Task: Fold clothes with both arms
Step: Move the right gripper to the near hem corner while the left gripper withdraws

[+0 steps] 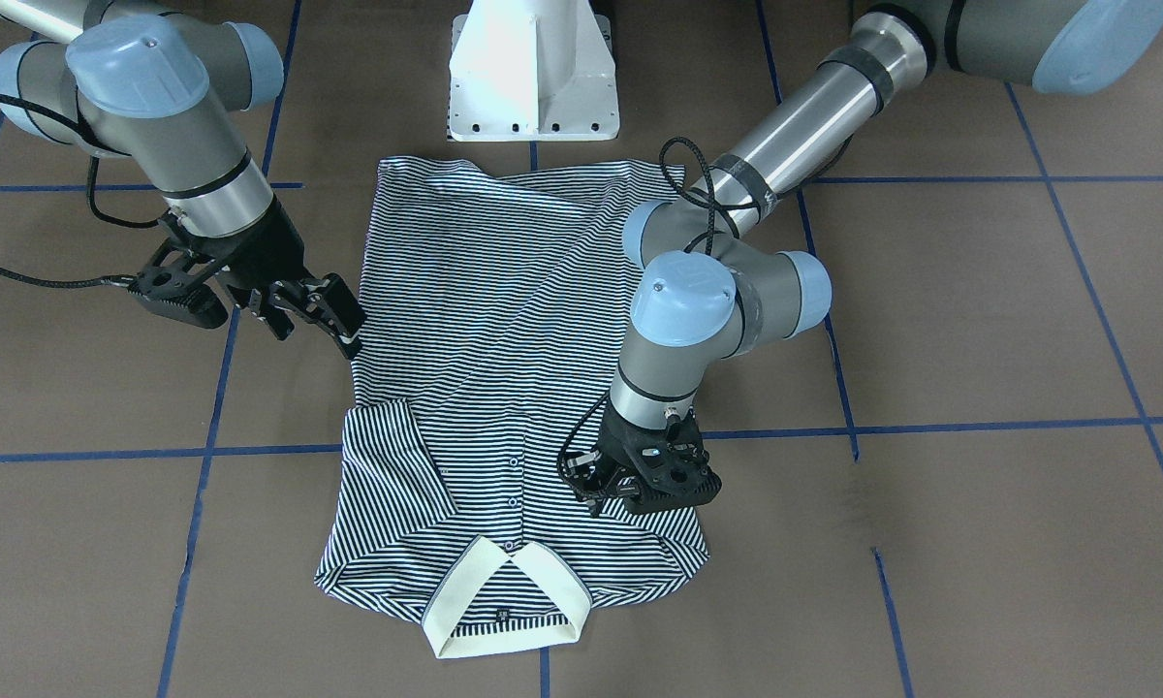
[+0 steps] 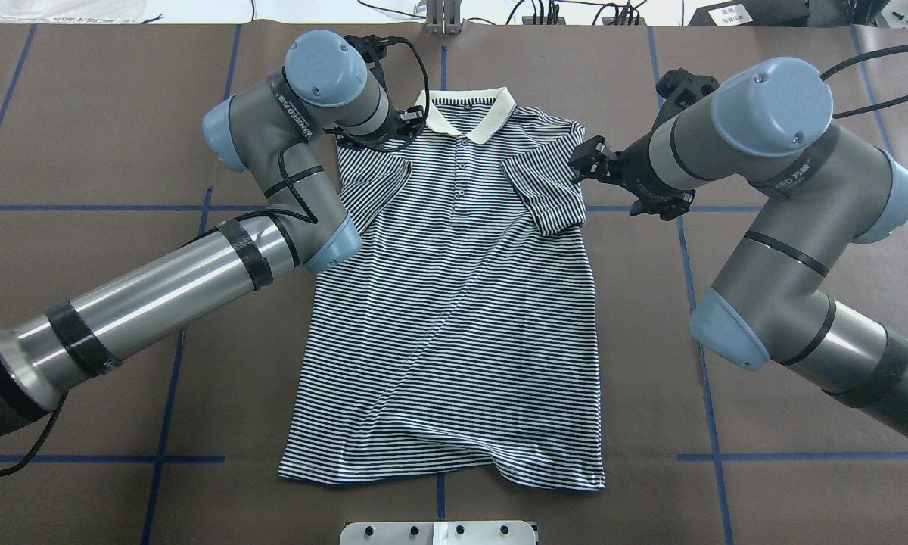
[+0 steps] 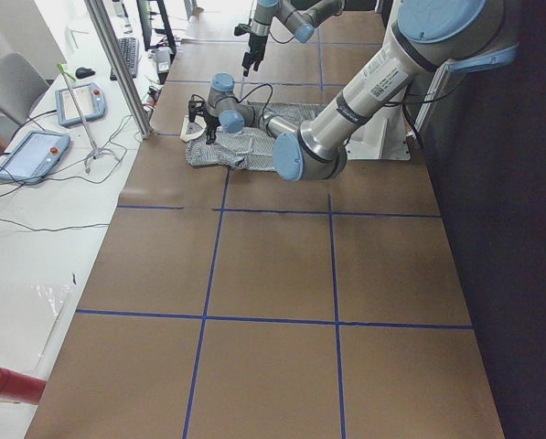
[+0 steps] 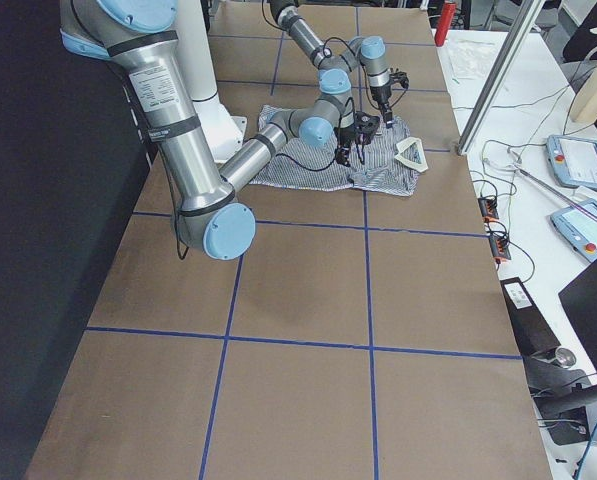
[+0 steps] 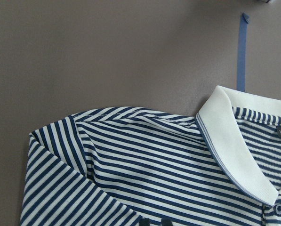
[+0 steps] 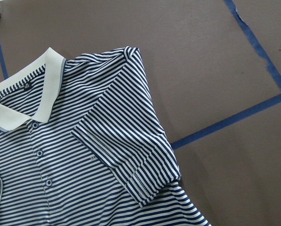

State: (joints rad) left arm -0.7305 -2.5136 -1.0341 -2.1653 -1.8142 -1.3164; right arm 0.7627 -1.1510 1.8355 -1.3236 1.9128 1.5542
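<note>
The striped polo shirt [image 2: 454, 303] lies flat and face up, with its cream collar [image 2: 465, 117] on the far side from the robot. Both sleeves are folded in over the chest. My left gripper [image 1: 640, 490] points down over the shirt's shoulder beside the collar. Only two dark fingertips [image 5: 145, 223] show close together in the left wrist view, and the gripper is partly open, but I cannot tell whether it is opening or closing. My right gripper [image 1: 262, 315] is open and empty, just off the shirt's side edge by the folded right sleeve [image 6: 131, 155]. The chest label [image 6: 91, 157] shows there.
The brown table mat [image 2: 726, 250] carries a grid of blue tape lines. The white pedestal base [image 1: 533, 68] stands at the shirt's hem. Tablets, cables and a metal post lie off the mat on the operators' side [image 4: 578, 160].
</note>
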